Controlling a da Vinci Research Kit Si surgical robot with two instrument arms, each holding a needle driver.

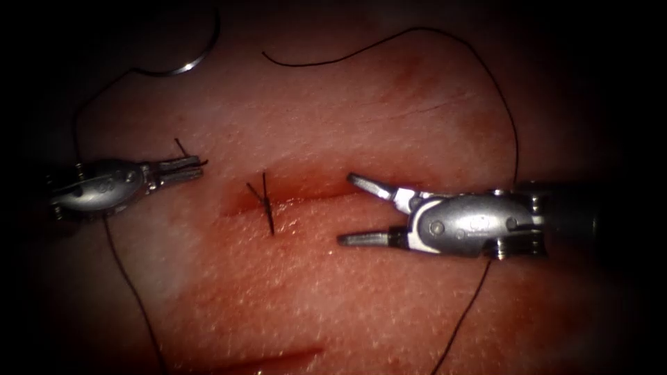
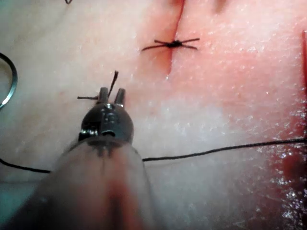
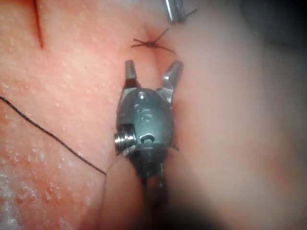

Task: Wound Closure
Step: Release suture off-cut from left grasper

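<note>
On the tissue (image 1: 389, 104) in the endoscope view, the needle (image 1: 198, 52) lies free at the top left, in neither tool. The left end effector (image 1: 187, 169) is slightly open, with a short cut end of thread (image 1: 182, 148) clinging to one jaw; the right end effector (image 1: 361, 212) gapes, empty, beside the knot (image 1: 265, 201) on the cut (image 1: 306, 198).

Left wrist view: slightly parted jaws, the thread scrap clinging to one of them.

Right wrist view: jaws spread, holding nothing.

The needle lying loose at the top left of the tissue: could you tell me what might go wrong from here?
The needle lies free on the tissue, held by neither tool, so it could get lost or snag. Its thread loops under the right tool, whose open jaws might catch it. A cut end of thread clings to one jaw of the left tool and may drop near the knot.
</note>
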